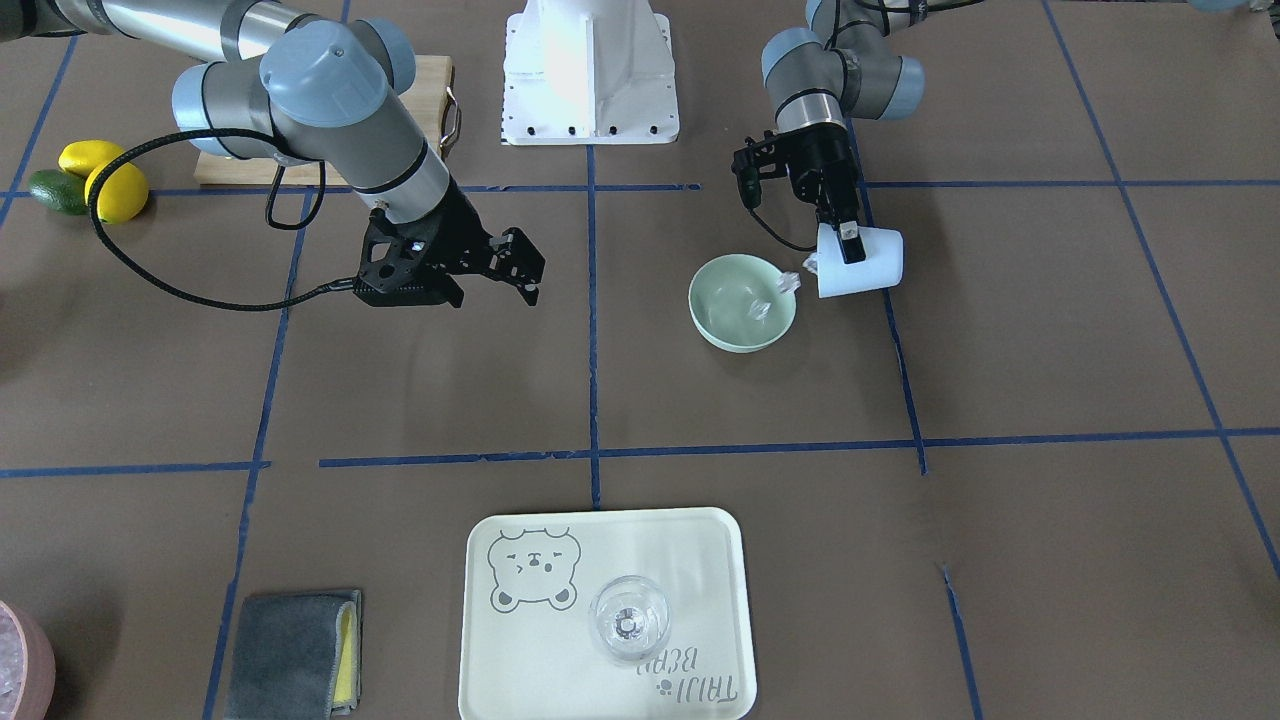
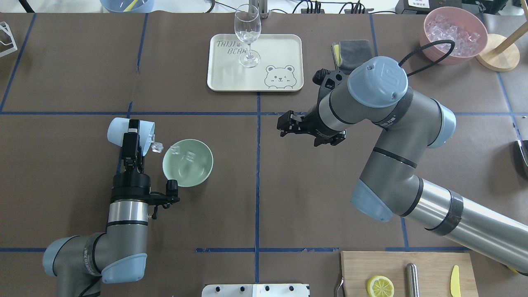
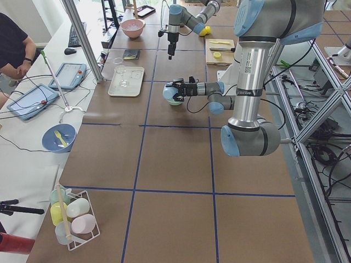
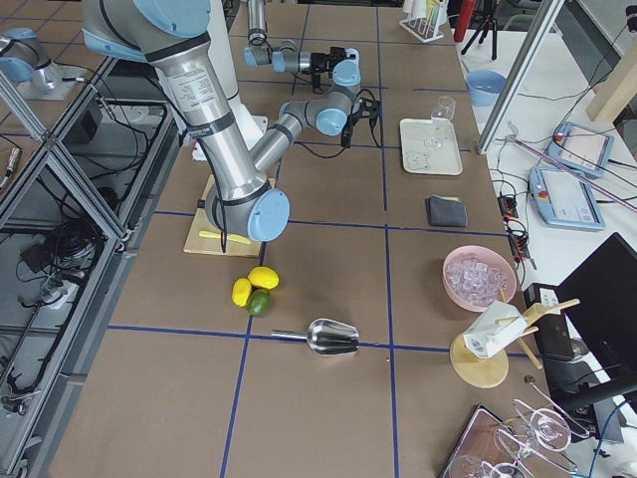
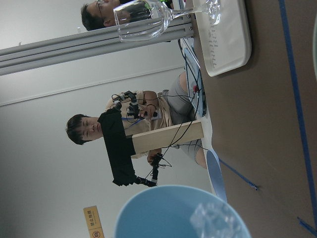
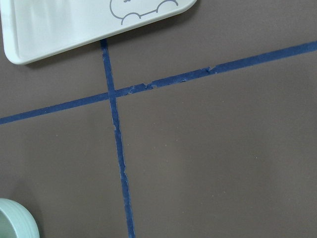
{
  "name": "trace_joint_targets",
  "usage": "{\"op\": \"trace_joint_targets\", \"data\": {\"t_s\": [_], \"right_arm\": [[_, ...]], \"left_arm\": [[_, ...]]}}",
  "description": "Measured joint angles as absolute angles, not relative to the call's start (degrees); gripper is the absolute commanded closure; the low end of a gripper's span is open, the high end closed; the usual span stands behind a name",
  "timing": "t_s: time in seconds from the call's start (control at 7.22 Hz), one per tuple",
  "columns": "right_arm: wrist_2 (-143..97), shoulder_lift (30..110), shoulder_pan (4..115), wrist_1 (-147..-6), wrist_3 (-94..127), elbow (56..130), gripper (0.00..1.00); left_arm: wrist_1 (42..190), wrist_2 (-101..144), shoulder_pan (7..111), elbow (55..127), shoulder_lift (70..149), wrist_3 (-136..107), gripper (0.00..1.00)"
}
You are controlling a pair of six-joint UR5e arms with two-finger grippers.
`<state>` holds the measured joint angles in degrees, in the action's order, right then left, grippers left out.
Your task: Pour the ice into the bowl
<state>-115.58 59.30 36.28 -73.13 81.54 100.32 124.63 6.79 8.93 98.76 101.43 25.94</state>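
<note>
My left gripper (image 2: 132,136) is shut on the pale blue cup (image 2: 117,130) and holds it tipped on its side, mouth toward the mint-green bowl (image 2: 206,165). Clear ice cubes (image 2: 157,147) spill from the cup's mouth at the bowl's near rim, and a few lie inside the bowl (image 2: 187,156). The front view shows the same: cup (image 1: 875,265), ice (image 1: 790,283), bowl (image 1: 715,300). The left wrist view shows the cup's rim (image 5: 148,208) with ice (image 5: 213,220) in it. My right gripper (image 2: 284,123) is open and empty, hovering right of the bowl.
A wine glass (image 2: 247,35) stands on a cream tray (image 2: 284,45) at the far side. A grey cloth (image 2: 352,51) and a pink tub of ice (image 2: 453,33) are far right. A cutting board (image 2: 429,264) lies near the robot's base. Lemons and a lime (image 1: 90,180) lie beside it.
</note>
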Motion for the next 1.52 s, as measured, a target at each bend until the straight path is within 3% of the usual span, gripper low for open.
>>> {"op": "trace_joint_targets", "data": {"t_s": [0.83, 1.52], "right_arm": [[-115.5, 59.2, 36.2, -73.1, 81.8, 100.4, 0.0], [-115.2, 59.1, 35.9, -73.1, 81.9, 100.3, 0.0]], "left_arm": [[125.1, 6.0, 8.6, 99.4, 101.5, 28.4, 1.0], [125.3, 16.0, 8.8, 109.0, 100.8, 32.8, 1.0]]}}
